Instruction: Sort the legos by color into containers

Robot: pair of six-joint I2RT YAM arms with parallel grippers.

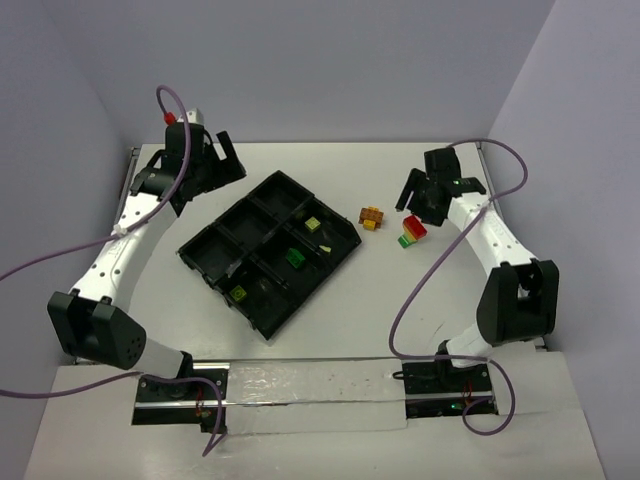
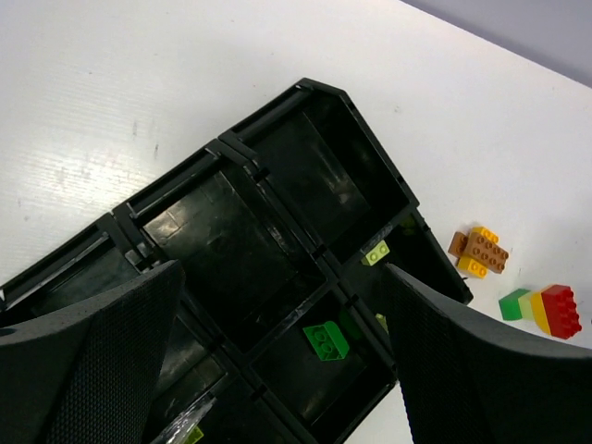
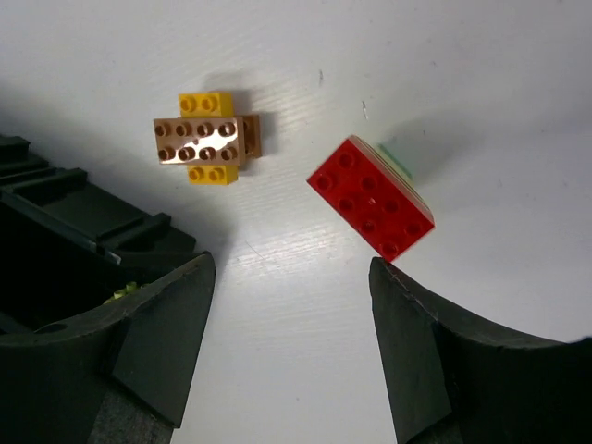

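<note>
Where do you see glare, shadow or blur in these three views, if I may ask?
Top view: even light and sharp, though the black tray swallows detail. Left wrist view: pale reflections on the tray's glossy floors. Right wrist view: a white glint on the brown brick, soft shadows by it and the red brick; no blur.

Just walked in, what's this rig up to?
Color sorting into a black tray, partway done. Four pieces are in three compartments: one green brick and three pale yellow-green pieces. Loose on the table: an orange-and-yellow cluster and a red-topped stack. The right gripper hovers open above those; the left gripper, open and empty, hangs near the tray.
</note>
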